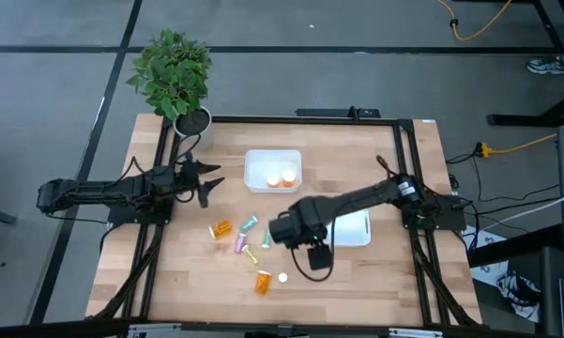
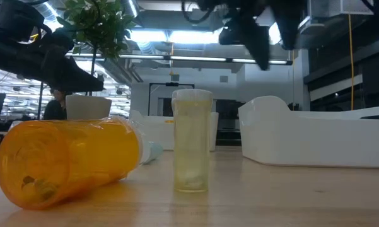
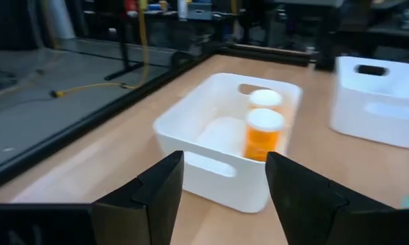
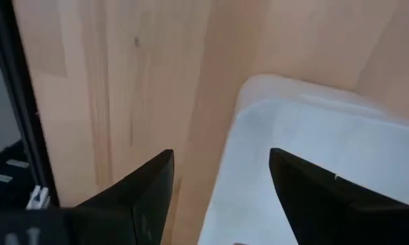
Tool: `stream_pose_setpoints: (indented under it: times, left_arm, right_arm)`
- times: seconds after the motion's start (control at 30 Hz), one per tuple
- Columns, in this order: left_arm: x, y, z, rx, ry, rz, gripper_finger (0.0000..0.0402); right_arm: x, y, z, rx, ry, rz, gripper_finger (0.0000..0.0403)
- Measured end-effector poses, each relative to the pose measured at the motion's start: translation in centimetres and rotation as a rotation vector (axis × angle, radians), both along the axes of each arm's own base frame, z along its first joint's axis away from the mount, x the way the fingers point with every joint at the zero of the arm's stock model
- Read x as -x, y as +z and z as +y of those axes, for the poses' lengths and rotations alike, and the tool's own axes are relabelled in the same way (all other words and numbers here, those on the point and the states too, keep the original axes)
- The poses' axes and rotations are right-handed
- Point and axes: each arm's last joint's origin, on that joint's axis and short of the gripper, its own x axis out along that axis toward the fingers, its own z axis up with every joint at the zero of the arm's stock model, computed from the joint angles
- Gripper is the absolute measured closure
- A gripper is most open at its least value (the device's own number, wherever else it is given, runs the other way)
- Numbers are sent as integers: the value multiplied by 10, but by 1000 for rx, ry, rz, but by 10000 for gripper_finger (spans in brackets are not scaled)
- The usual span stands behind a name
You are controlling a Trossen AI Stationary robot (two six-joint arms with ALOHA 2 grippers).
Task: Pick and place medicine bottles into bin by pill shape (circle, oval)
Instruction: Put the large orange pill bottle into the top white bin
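Gleaming translucent orange cylindrical bottle (image 2: 69,161)

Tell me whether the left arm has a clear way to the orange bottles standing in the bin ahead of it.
Probably yes. The left hand is open and empty, facing the white bin. The two orange bottles stand upright inside with nothing over them, though the bin's near wall means reaching in from above.

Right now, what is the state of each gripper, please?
Left gripper: open, holding nothing, facing the white bin.
Right gripper: open, holding nothing.
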Motion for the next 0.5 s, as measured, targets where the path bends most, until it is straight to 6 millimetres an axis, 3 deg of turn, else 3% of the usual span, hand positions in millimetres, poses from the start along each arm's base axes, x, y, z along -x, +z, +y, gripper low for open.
stream_pose_setpoints:
  times: [0.2, 0.33, 0.5]
  left_arm:
    - [-3, 20, -6, 52, -139, -72, 200]
    - [-5, 30, -18, 111, -321, -87, 200]
    - [-10, 37, -33, 160, -427, -65, 200]
  right_arm:
    - [11, -1, 29, 26, 16, 3, 160]
    - [19, 0, 47, 134, 15, -35, 160]
    - [32, 0, 75, 210, -42, -65, 160]
